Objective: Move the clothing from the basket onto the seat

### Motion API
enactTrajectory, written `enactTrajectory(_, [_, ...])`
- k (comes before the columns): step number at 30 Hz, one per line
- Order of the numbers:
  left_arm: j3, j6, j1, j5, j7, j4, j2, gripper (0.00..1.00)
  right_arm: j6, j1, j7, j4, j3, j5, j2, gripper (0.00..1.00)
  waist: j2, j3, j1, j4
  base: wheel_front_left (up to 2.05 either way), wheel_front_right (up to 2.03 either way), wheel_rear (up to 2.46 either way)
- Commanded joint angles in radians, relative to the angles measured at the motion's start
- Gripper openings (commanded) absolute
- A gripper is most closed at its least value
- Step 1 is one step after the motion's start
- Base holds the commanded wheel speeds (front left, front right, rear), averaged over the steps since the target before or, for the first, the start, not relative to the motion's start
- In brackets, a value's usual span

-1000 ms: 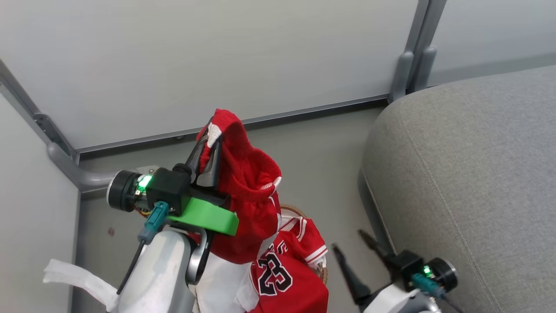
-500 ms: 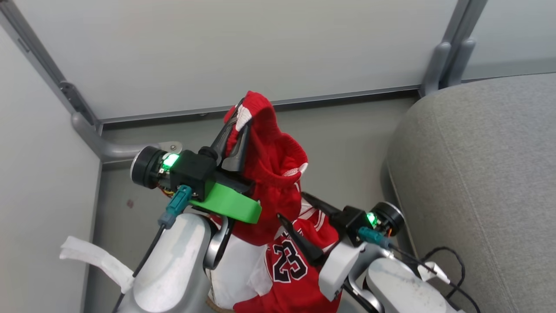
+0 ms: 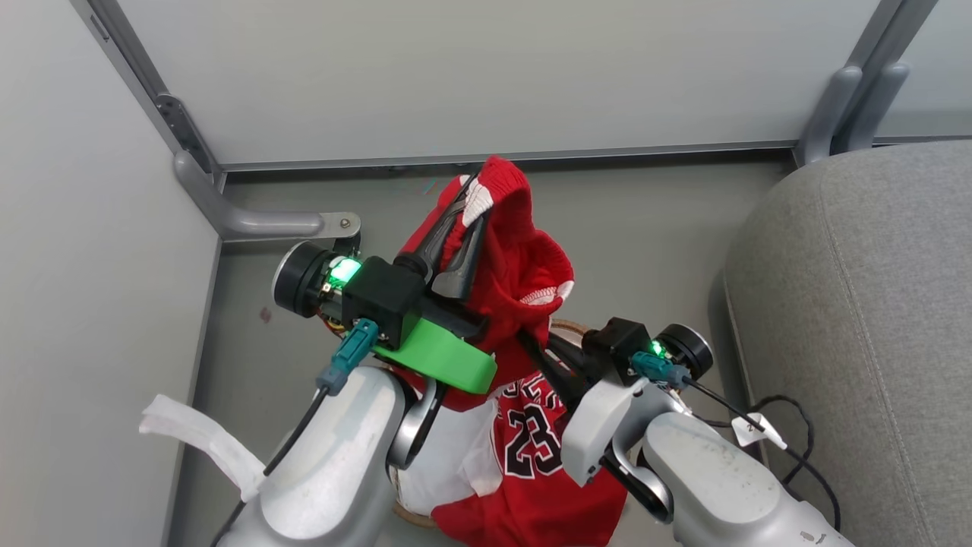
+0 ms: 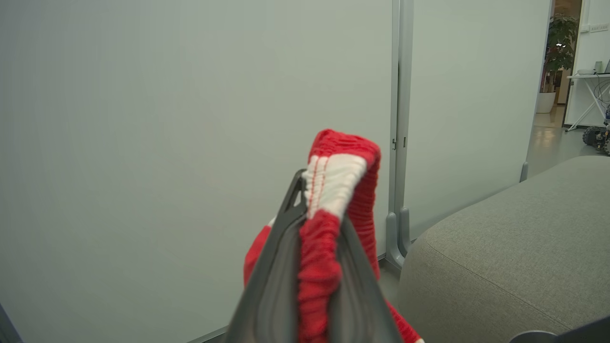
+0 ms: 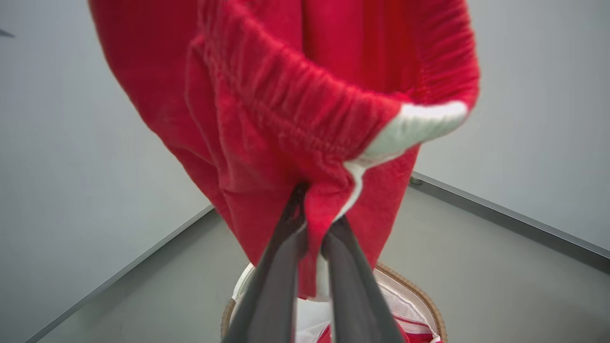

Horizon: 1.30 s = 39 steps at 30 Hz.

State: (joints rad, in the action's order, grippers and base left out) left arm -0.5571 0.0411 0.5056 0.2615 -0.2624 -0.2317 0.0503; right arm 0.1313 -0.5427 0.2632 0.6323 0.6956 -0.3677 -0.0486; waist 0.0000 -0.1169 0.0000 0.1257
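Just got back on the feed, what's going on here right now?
The left gripper has a pair of red shorts pinched by the waistband and holds them up above the basket. The right gripper is closed on a lower fold of the same shorts. The red number 23 jersey lies in the basket. The sofa seat is to the robot's right; neither garment is on it yet.
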Motion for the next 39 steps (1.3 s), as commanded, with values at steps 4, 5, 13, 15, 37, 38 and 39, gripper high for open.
enactTrajectory(4, [-0.001, -0.015, 0.014, 0.012, -0.004, -0.01, 0.001, 0.0, -0.001, 0.027, 0.002, 0.012, -0.008, -0.014, -0.005, 0.0, 0.0, 0.003, 0.0, -0.002, 0.0, 0.0, 0.0])
enactTrajectory(5, [0.002, -0.014, 0.011, 0.012, -0.004, -0.013, 0.001, 0.0, -0.001, 0.036, 0.002, 0.015, -0.013, -0.015, -0.005, 0.0, 0.0, 0.005, 0.0, -0.005, 0.0, 0.0, 0.0])
enactTrajectory(13, [0.048, -0.016, -0.016, -0.007, -0.004, -0.031, 0.002, 0.0, -0.001, 0.136, 0.002, 0.058, -0.061, 0.027, -0.005, 0.0, 0.0, 0.016, 0.0, -0.045, 0.0, 0.0, 0.0])
enactTrajectory(15, [0.06, -0.015, -0.019, -0.013, -0.004, -0.034, 0.002, 0.0, -0.001, 0.155, 0.002, 0.051, -0.09, 0.038, -0.006, 0.0, 0.0, 0.016, 0.0, -0.057, 0.0, 0.0, 0.0])
enactTrajectory(37, [0.142, 0.023, -0.133, -0.056, -0.002, -0.16, 0.004, 1.0, -0.001, 0.309, 0.002, -0.462, -0.403, 0.084, -0.004, 0.0, 0.0, 0.024, 0.0, -0.335, 0.0, 0.0, 0.0])
enactTrajectory(38, [0.146, 0.024, -0.138, -0.06, -0.002, -0.163, 0.005, 1.0, -0.001, 0.313, 0.002, -0.476, -0.411, 0.083, -0.004, 0.0, 0.0, 0.023, 0.0, -0.356, 0.0, 0.0, 0.0])
enactTrajectory(39, [0.151, 0.027, -0.143, -0.062, -0.002, -0.165, 0.005, 1.0, -0.001, 0.317, 0.002, -0.493, -0.423, 0.081, -0.004, 0.0, 0.0, 0.021, 0.0, -0.378, 0.0, 0.0, 0.0])
